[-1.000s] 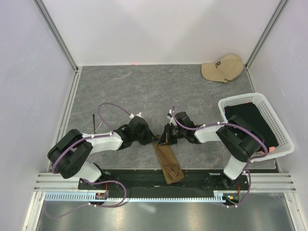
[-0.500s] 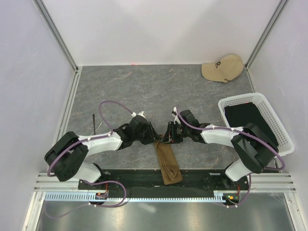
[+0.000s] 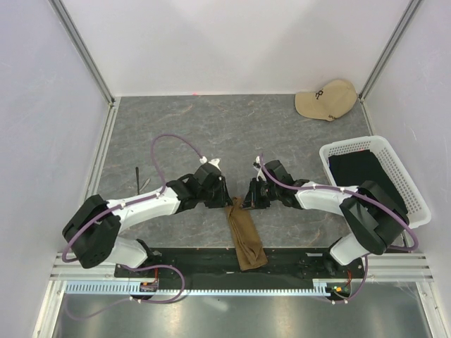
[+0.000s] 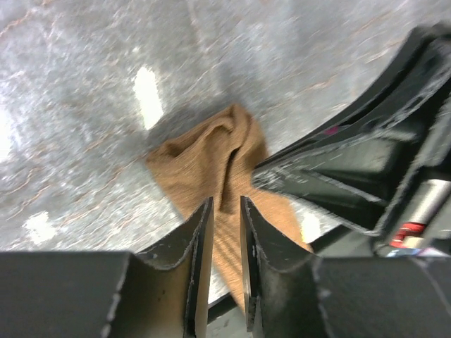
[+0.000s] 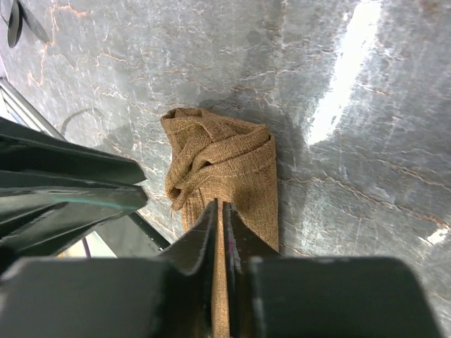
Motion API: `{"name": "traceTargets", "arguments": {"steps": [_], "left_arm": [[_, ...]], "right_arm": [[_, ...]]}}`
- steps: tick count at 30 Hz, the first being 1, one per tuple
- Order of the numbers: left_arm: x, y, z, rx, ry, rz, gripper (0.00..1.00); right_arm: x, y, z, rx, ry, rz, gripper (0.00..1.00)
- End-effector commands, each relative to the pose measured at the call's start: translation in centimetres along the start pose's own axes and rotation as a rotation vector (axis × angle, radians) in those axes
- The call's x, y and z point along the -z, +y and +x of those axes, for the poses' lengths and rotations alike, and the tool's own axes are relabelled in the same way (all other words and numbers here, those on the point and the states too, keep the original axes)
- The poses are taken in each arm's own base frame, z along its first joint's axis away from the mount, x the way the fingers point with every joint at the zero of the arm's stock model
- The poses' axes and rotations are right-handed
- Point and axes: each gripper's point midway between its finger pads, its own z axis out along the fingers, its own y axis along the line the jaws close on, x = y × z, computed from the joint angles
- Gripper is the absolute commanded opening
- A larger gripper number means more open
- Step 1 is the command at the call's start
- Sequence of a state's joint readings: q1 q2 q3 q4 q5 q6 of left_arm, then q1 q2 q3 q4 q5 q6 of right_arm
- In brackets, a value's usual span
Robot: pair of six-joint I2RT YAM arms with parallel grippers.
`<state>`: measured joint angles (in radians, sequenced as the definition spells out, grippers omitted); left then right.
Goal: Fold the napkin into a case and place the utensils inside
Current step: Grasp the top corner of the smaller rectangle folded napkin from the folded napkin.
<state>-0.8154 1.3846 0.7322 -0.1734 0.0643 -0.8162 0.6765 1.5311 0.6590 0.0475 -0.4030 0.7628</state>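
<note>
Your folded napkin (image 3: pixel 245 236) lies as a narrow strip near-middle on the tabletop (image 3: pixel 211 134), far end bunched, your left hand (image 4: pixel 226 211) over that end, a slit apart, right hand (image 5: pixel 219 210) there too, pressed together.
</note>
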Motion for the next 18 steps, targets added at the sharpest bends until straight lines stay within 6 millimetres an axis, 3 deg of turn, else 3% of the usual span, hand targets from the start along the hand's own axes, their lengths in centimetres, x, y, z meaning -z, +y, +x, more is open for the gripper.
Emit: {"name": "traceTargets", "arguments": {"steps": [1, 4, 12, 18], "left_arm": [[-0.3, 0.5, -0.1, -0.114, -0.002, -0.081, 0.27], [-0.7, 0.7, -0.1, -0.152, 0.004, -0.124, 0.27], [-1.5, 0.6, 0.2, -0.163, 0.018, -0.151, 0.27], [-1.8, 1.1, -0.1, -0.165, 0.016, -0.188, 0.16]], "right_arm": [[-0.4, 1.2, -0.9, -0.003, -0.025, -0.061, 0.06], [-0.7, 1.2, -0.6, -0.016, -0.013, -0.076, 0.01], [-1.1, 1.1, 0.0, -0.038, 0.0, -0.1, 0.0], [-1.4, 1.3, 0.2, -0.05, 0.003, -0.118, 0.0]]}}
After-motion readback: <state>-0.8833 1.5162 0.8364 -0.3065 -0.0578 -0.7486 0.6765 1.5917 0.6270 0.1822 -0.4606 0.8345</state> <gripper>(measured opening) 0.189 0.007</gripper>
